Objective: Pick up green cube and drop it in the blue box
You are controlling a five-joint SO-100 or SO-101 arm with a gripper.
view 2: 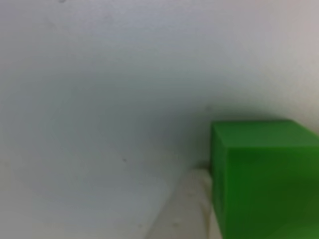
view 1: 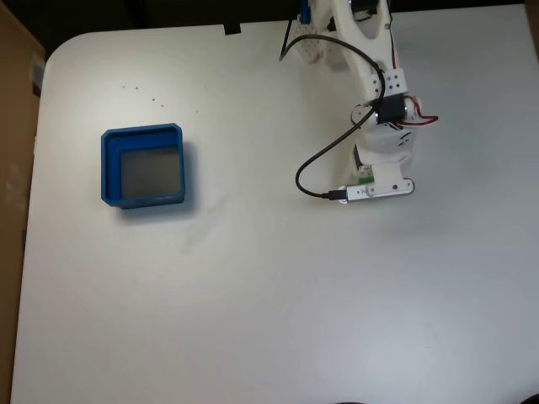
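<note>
Pressed close against one pale fingertip (view 2: 192, 209): green cube (view 2: 264, 179), just right of it; finger spread impossible to tell.

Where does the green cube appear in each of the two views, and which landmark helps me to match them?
Fixed view: a sliver of the green cube peeks out under the arm's wrist, right of centre, far from the blue box.
Other view: the cube is large and close at the lower right.
Shared landmark: the white table.
</note>
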